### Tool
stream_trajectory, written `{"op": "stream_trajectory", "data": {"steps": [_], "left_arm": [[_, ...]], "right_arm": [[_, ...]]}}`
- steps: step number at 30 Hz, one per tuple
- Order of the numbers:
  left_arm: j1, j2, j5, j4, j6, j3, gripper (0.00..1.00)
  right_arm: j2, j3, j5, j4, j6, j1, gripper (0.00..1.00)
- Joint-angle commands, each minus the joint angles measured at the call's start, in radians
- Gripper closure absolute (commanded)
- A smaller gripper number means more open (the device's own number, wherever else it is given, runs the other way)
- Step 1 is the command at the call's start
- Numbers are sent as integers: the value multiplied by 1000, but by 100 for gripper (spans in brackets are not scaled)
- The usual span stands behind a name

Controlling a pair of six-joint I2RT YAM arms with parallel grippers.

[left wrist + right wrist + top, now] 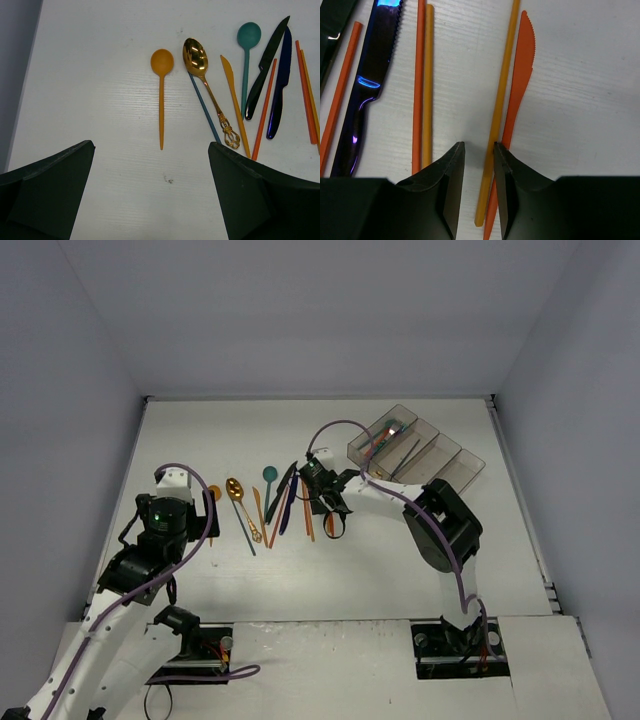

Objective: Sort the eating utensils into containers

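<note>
The utensils lie in a loose row mid-table. In the left wrist view I see an orange spoon (161, 95), a gold spoon (200, 65), a teal spoon (247, 40), a yellow knife (232, 95), a black knife (267, 65) and a navy knife (281, 85). My left gripper (151, 145) is wide open and empty, held high above the table. My right gripper (479, 145) is low, narrowly open, with the end of a yellow stick (500, 100) between its fingers. An orange knife (522, 60) runs under the right finger. The containers (415, 450) stand at the back right.
A navy knife (370, 75), an orange stick (420, 75) and a second yellow stick (428, 75) lie close left of my right gripper. The first bin holds a teal utensil (385, 440) and the second a dark one (405, 455). Grey walls enclose the table.
</note>
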Motion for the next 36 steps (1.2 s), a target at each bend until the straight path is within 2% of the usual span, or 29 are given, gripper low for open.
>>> {"op": "stream_trajectory", "data": {"steps": [1,21,36], "left_arm": [[2,12,-9,55,14,19,3],[2,11,-10,55,14,19,3],[2,9,-8,55,14,19,3]], "right_arm": [[-10,53,66,13,10,-10,73],[52,102,37,13,12,-42,76],[76,70,26,13,0,-34,79]]}}
